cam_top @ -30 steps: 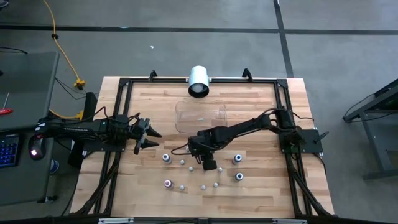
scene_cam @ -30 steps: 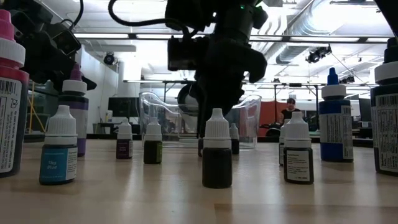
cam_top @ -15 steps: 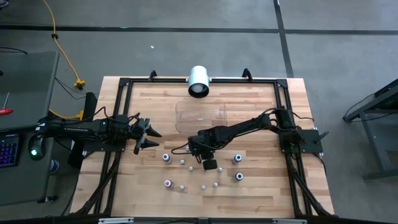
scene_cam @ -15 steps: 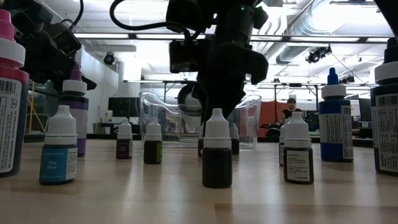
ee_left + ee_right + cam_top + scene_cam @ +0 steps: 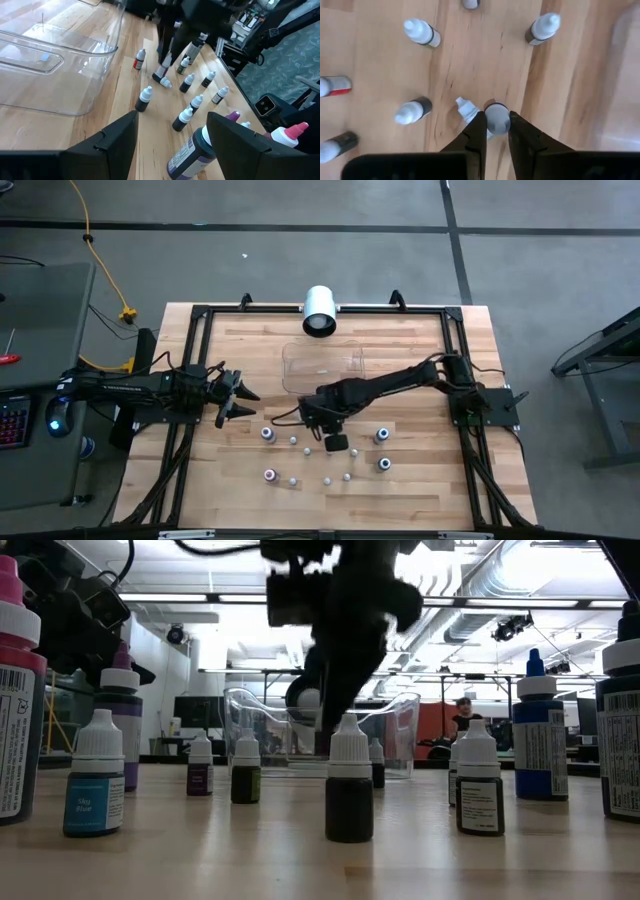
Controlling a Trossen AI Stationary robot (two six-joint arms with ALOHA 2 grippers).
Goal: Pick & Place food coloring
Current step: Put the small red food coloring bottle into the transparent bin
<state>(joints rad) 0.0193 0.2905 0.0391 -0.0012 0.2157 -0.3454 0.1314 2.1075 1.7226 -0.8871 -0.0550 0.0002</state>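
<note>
Several small food coloring bottles [image 5: 294, 442] with white caps stand on the wooden table's near half, and larger ones stand among them [image 5: 381, 436]. My right gripper [image 5: 336, 442] points down over the middle of the group, shut on one small bottle [image 5: 497, 118]. Beside it another small bottle [image 5: 465, 108] lies on its side on the table [image 5: 162, 80]. My left gripper [image 5: 240, 395] waits open at the table's left side, holding nothing. My right gripper pinches the small bottle's round white cap [image 5: 497, 111] between its two fingers [image 5: 476, 131]. The fingers come from above, pointing down. The bottle stands upright in the hold, its body hidden under the cap. Whether its base is clear of the table does not show.
A clear deep bin [image 5: 322, 368] sits on the table just beyond the bottles, and a white cylinder [image 5: 319, 310] stands at the far edge. Tall bottles [image 5: 538, 740] stand close to the low camera. A black frame [image 5: 200, 315] runs around the tabletop.
My right gripper has closed its fingers around the bottle's cap and has risen a little above the group; it shows blurred in the low view. My left arm has kept still.
</note>
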